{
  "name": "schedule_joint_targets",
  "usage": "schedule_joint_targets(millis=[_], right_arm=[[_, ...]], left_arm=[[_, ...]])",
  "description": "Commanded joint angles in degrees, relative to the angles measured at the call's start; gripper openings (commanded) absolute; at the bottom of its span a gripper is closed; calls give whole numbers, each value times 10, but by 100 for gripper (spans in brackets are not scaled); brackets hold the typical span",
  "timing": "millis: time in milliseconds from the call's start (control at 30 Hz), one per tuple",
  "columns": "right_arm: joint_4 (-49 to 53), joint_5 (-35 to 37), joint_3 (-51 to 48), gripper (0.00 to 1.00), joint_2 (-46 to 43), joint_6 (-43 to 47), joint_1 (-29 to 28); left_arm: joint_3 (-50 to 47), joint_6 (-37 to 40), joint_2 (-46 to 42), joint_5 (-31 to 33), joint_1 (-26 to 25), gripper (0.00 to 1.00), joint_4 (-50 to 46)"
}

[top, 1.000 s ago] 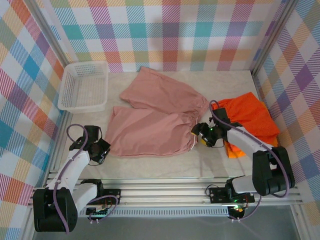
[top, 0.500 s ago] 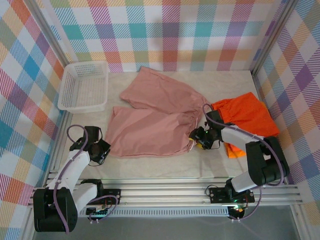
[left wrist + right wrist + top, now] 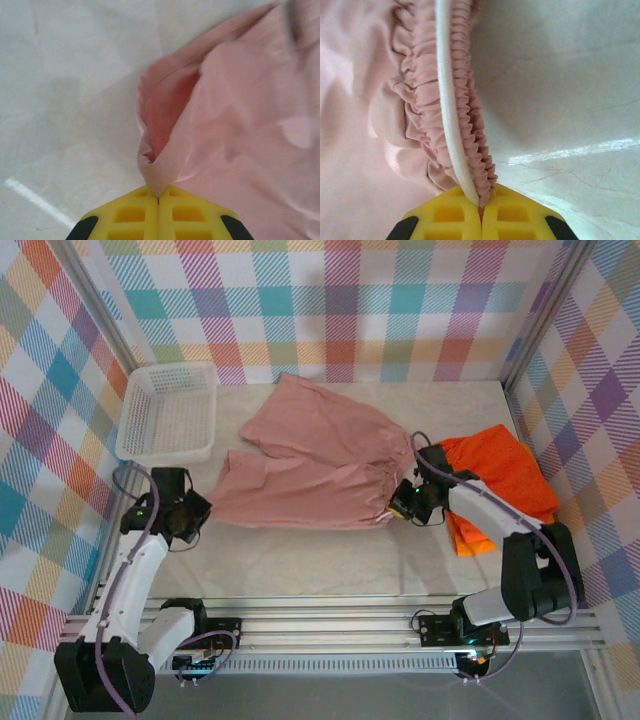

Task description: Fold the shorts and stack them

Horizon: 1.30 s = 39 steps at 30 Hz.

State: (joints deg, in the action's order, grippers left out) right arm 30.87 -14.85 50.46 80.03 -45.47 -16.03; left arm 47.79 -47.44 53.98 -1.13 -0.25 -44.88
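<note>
On bench centre, pink shorts spread open, legs pointing left, no fold made yet. Orange shorts folded in a flat pile at right edge, just beside pink waistband, no claw on them. Red-orange pair already stacked on lighter orange one; basket far left, apart from cloth. Left claw clamped shut on near leg hem, cloth pinched between yellow pads. Right claw clamped shut on near end of waistband, white cord apparently caught in same pinch. Judged as start of first fold: both near corners held, carry-over to far side left to do, then stacking. Versus a second ago: right claw open then, now closed on waistband, shifted slightly farther in; left claw moved up-bench with hem; near edge of pink shorts drawn away from bench front.
</note>
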Motion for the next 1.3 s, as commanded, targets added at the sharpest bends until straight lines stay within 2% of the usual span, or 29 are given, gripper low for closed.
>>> schedule_joint_targets(millis=[0, 267, 700, 1000, 1267], right_arm=[[77, -5, 34, 0, -45, 37, 21], [171, -23, 89, 0, -98, 76, 34], [245, -50, 180, 0, -128, 100, 36], [242, -4, 114, 0, -136, 95, 51], [173, -47, 58, 0, -97, 69, 79]], left_arm=[[85, 37, -12, 40, -3, 0, -80], [251, 79, -14, 78, -3, 0, -145], [435, 128, 7, 62, -3, 0, -170], [435, 125, 87, 22, -12, 0, -114], [438, 123, 220, 28, -52, 0, -44]])
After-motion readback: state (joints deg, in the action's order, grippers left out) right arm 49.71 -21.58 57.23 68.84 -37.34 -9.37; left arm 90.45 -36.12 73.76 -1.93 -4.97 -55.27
